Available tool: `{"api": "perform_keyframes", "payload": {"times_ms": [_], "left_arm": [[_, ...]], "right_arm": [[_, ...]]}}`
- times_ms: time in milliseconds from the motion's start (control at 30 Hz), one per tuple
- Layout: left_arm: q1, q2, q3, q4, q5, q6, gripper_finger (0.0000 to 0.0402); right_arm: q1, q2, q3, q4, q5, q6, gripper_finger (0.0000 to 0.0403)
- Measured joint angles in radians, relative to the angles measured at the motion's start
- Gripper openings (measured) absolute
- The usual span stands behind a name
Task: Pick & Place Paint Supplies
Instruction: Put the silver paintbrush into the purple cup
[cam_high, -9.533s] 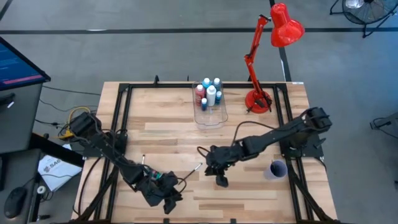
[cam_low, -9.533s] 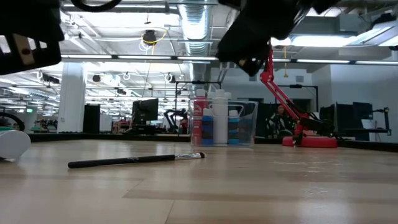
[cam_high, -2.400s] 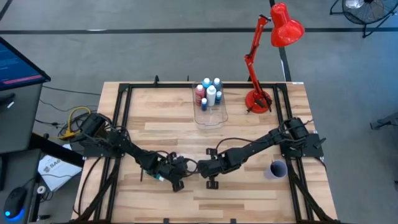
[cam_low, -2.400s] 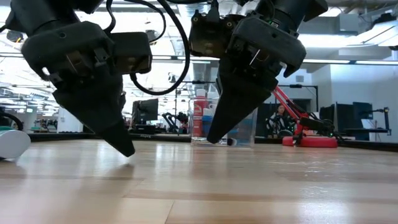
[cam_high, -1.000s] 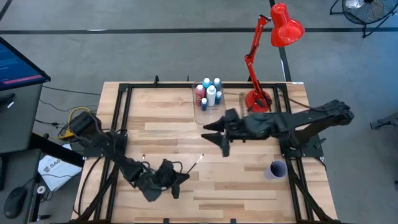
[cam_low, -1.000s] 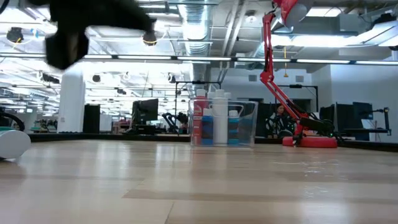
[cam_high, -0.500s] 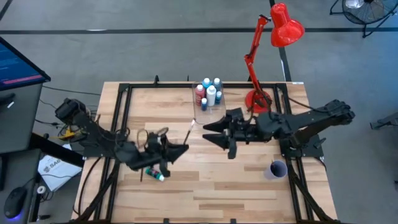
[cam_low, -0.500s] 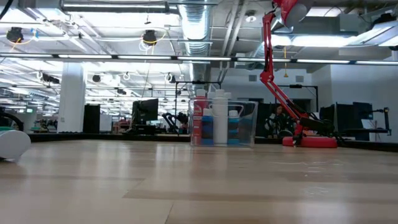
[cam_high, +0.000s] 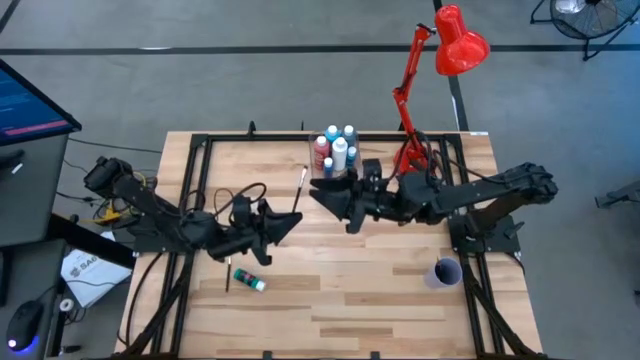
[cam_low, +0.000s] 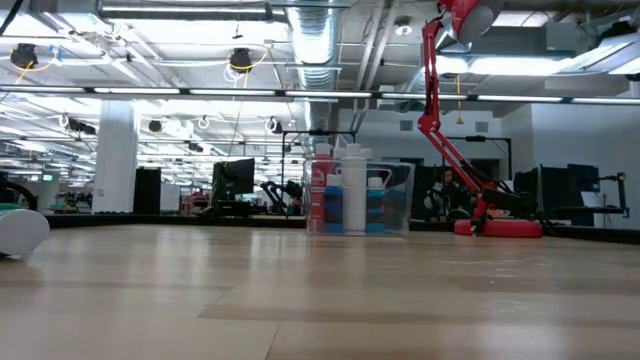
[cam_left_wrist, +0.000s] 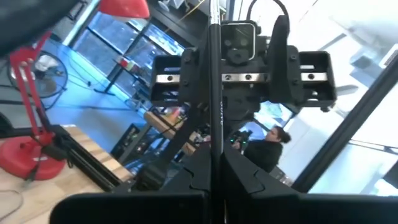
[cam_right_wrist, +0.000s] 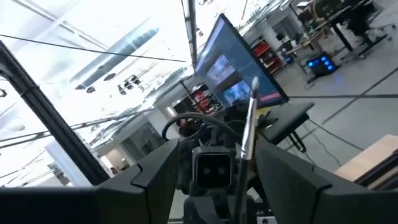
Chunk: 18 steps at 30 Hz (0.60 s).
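My left gripper (cam_high: 293, 218) is raised over the table's middle, shut on a thin dark paintbrush (cam_high: 301, 190). The brush's pale ferrule end (cam_high: 304, 172) sticks out toward the far edge. My right gripper (cam_high: 328, 205) is open and faces the left one just to the brush's right, with nothing between its fingers. The right wrist view shows the brush (cam_right_wrist: 247, 134) standing ahead of the open fingers. A clear box (cam_high: 340, 185) at the far middle holds several paint bottles (cam_high: 338, 150). A small blue-green tube (cam_high: 250, 282) and another dark brush (cam_high: 228, 275) lie on the table near the left arm. My left gripper pinches the paintbrush's dark handle (cam_left_wrist: 214, 163) between its two fingers, well away from the ferrule end. The fingers reach about level from the table's left and lie across the handle. The brush is lifted clear of the table and sticks out beyond the fingertips.
A red desk lamp (cam_high: 415, 160) stands at the far right, close behind the right arm. A small purple cup (cam_high: 445, 272) sits near the right edge. A black frame (cam_high: 200, 150) rims the table. Bare wood lies along the near side.
My left gripper has risen from near the table and gone toward the far edge and the right gripper, tipping up from pointing downward to about level; the brush has come up with it. My right gripper has risen from near the table, gone toward the far edge and tipped upward.
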Motion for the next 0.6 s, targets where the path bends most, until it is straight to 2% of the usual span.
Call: {"api": "perform_keyframes", "payload": {"times_ms": [200, 467, 600], "left_arm": [[0.009, -0.005, 0.0, 0.002, -0.026, 0.015, 0.0002], [0.022, -0.006, 0.0, 0.002, -0.005, 0.015, 0.0001], [0.054, -0.021, 0.0, 0.005, 0.033, -0.047, 0.0001]], "right_arm": [[-0.038, 0.0, 0.0, 0.003, 0.019, -0.007, 0.0205], [-0.064, 0.001, 0.0, 0.018, 0.021, -0.019, 0.0208], [-0.076, 0.001, 0.0, 0.03, 0.022, 0.006, 0.0208]]}}
